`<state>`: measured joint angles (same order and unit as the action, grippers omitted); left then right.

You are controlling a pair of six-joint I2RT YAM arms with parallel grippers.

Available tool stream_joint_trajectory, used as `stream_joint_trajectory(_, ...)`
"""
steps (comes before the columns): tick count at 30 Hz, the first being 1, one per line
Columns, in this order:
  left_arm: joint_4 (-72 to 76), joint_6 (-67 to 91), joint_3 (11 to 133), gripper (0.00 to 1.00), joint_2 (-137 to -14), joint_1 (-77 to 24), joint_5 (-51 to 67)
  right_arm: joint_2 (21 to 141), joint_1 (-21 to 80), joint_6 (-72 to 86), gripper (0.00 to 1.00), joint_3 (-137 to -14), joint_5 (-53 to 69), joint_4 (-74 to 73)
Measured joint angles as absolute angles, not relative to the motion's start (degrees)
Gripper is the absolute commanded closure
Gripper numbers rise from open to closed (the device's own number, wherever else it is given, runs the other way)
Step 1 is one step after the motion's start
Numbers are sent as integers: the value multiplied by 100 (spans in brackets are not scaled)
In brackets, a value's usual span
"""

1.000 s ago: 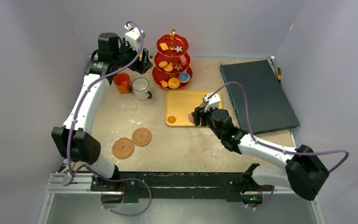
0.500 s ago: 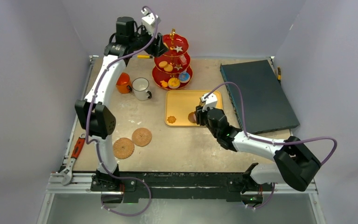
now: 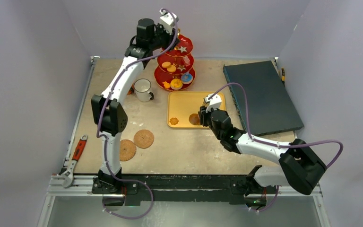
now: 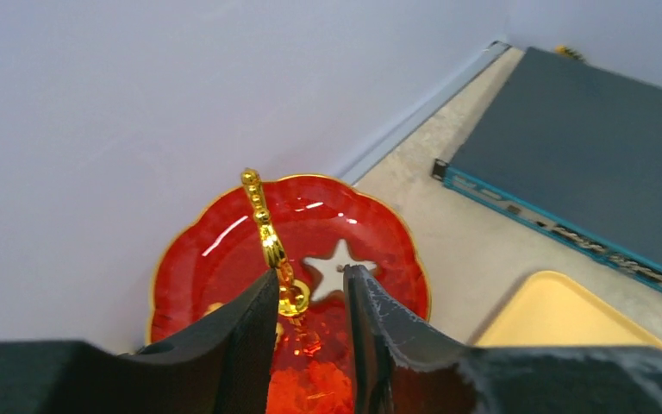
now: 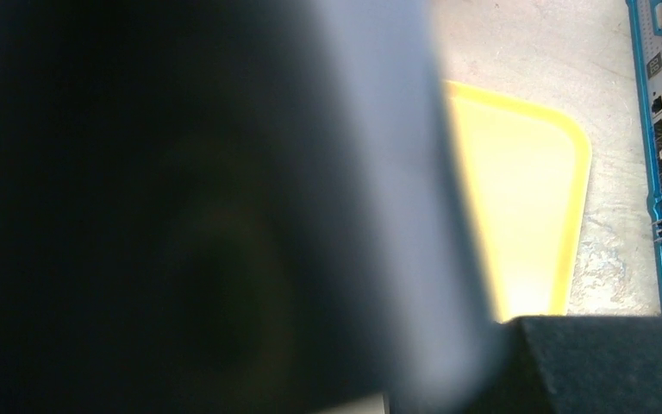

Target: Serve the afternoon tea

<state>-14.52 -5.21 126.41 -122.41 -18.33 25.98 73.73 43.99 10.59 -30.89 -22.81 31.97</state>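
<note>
The red three-tier stand (image 3: 175,78) holds several pastries and biscuits at the back of the table. My left gripper (image 3: 168,41) is closing over its top plate (image 4: 224,259). Its fingers straddle the foot of the gold handle (image 4: 263,220), which touches the left finger, and a white star biscuit (image 4: 338,263) lies by the right fingertip. My right gripper (image 3: 200,118) is held above the yellow tray (image 3: 184,101), apparently shut on a round brown pastry (image 3: 194,119). A dark blur fills the right wrist view. A flower biscuit (image 3: 173,121) lies on the tray. The white mug (image 3: 142,88) stands left of the stand. The orange mug is hidden behind my left arm.
A large dark blue-grey box (image 3: 261,97) lies at the right, also in the left wrist view (image 4: 586,147). Two round woven mats (image 3: 143,138) (image 3: 125,149) lie at the front left. A red-handled wrench (image 3: 75,153) lies at the table's left edge. Walls close in behind the stand.
My left arm has swung right from above the mugs to the top of the stand. The right gripper has barely moved; the thing at its tip now looks brown rather than purple.
</note>
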Motion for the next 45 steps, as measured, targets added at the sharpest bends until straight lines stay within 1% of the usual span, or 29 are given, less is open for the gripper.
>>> stream_joint_trajectory(3, -1253, -685, 12591, 90, -12239, -2001, 2018, 7373, 4399, 1087, 69, -3089, -2281, 3201)
stream_joint_trajectory(7, -1155, -810, 12543, 100, -12239, -2198, 1212, 7373, 4399, 1116, 70, -3089, -2281, 3223)
stream_joint_trajectory(13, -1131, -773, 12543, 100, -12239, -2364, 314, 7369, 4399, 1140, 69, -3089, -2279, 3293)
stream_joint_trajectory(17, -1135, -624, 12543, 100, -12239, -2436, -62, 7295, 4399, 1160, 68, -3089, -2279, 3291)
stream_joint_trajectory(21, -1127, -384, 12433, 100, -12193, -2484, -14, 7172, 4399, 1201, 68, -3089, -2281, 3321)
stream_joint_trajectory(27, -1208, 60, 12123, 100, -11994, -2488, 552, 7085, 4399, 1273, 68, -3081, -2279, 3334)
stream_joint_trajectory(29, -1236, 163, 12099, 94, -11924, -2488, 757, 7085, 4399, 1288, 68, -3079, -2279, 3334)
stream_joint_trajectory(30, -1240, 202, 12099, 88, -11887, -2488, 832, 7085, 4399, 1293, 68, -3072, -2279, 3334)
stream_joint_trajectory(31, -1247, 228, 12099, 81, -11843, -2488, 878, 7085, 4399, 1306, 67, -3070, -2279, 3332)
stream_joint_trajectory(32, -1249, 231, 12099, 70, -11810, -2488, 886, 7085, 4399, 1308, 67, -3070, -2279, 3332)
stream_joint_trajectory(35, -1260, 198, 12112, 29, -11701, -2482, 864, 7085, 4399, 1313, 67, -3057, -2279, 3330)
stream_joint_trajectory(36, -1275, 198, 12119, 22, -11671, -2475, 825, 7085, 4399, 1317, 67, -3050, -2279, 3332)
stream_joint_trajectory(39, -1293, 211, 12130, 10, -11609, -2412, 727, 7085, 4399, 1330, 67, -3048, -2279, 3332)
stream_joint_trajectory(41, -1286, 215, 12143, 6, -11592, -2307, 760, 7085, 4399, 1334, 67, -3048, -2279, 3330)
stream_joint_trajectory(43, -1291, 237, 12193, 5, -11596, -2171, 882, 7085, 4399, 1347, 67, -3048, -2279, 3332)
stream_joint_trajectory(45, -1334, 248, 12409, 9, -11677, -2008, 1074, 7085, 4399, 1350, 67, -3048, -2279, 3332)
